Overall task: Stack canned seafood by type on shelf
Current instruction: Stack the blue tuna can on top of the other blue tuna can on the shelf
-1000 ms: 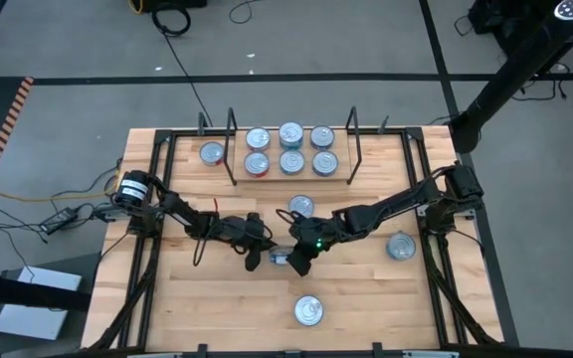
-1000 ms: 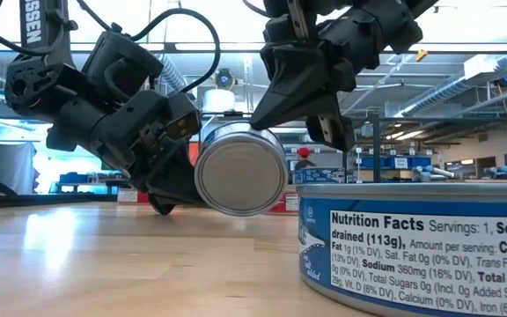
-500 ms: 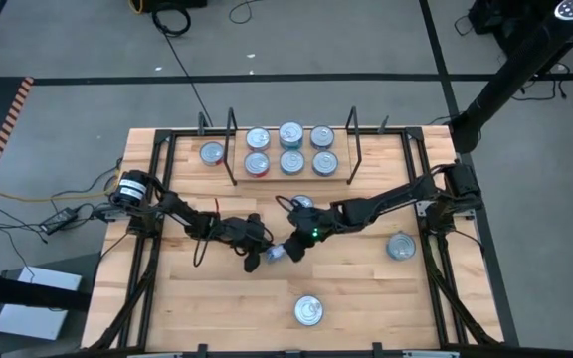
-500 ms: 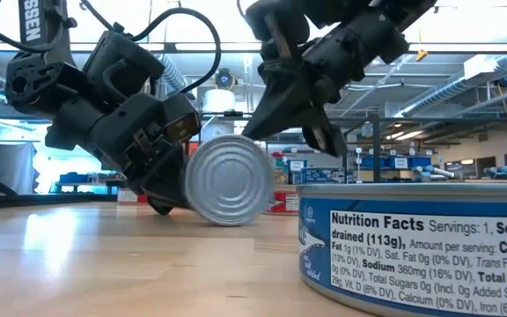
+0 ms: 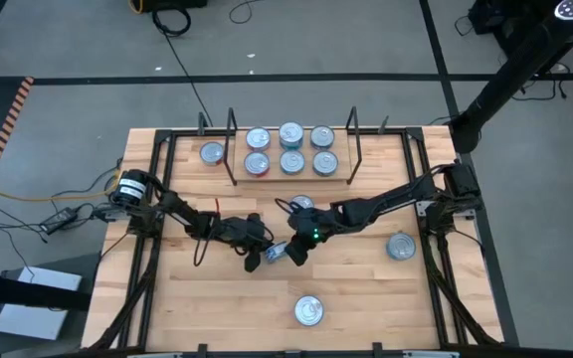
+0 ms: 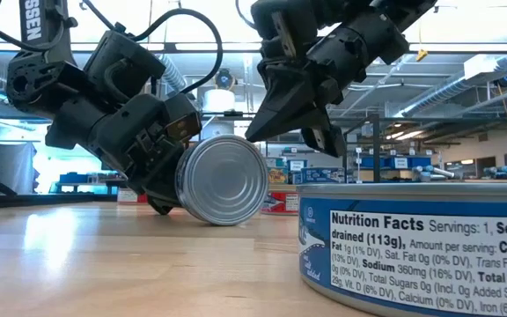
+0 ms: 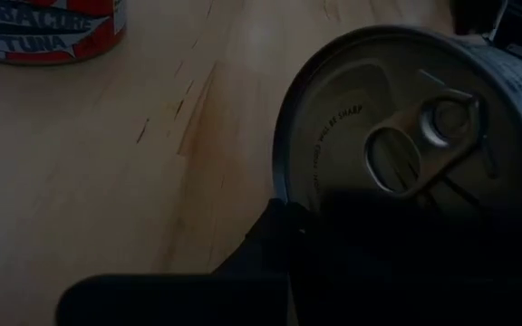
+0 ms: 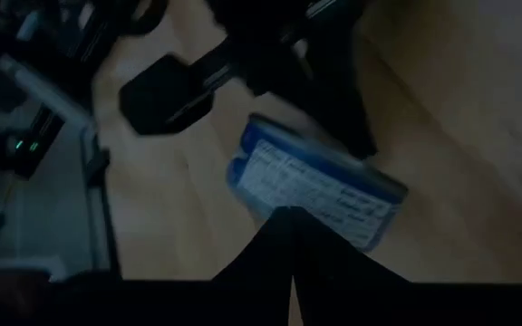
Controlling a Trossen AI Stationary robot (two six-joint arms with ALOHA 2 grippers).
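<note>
Left gripper (image 5: 257,261) sits low at mid-table, fingers closed against a blue tin (image 6: 223,180) tipped on its edge — pinched or merely propped, hard to say. Right gripper (image 6: 290,136) hangs just above it, fingers together, holding nothing. Behind them, the shelf (image 5: 291,177) carries six tins — others lie loose on the table (image 5: 386,298).

Before my dark fingers: a flat round tin (image 8: 315,195) with a blue side label bearing white print, a ridged silver lid, on my pale, light-wood grained tabletop (image 5: 366,288).
</note>
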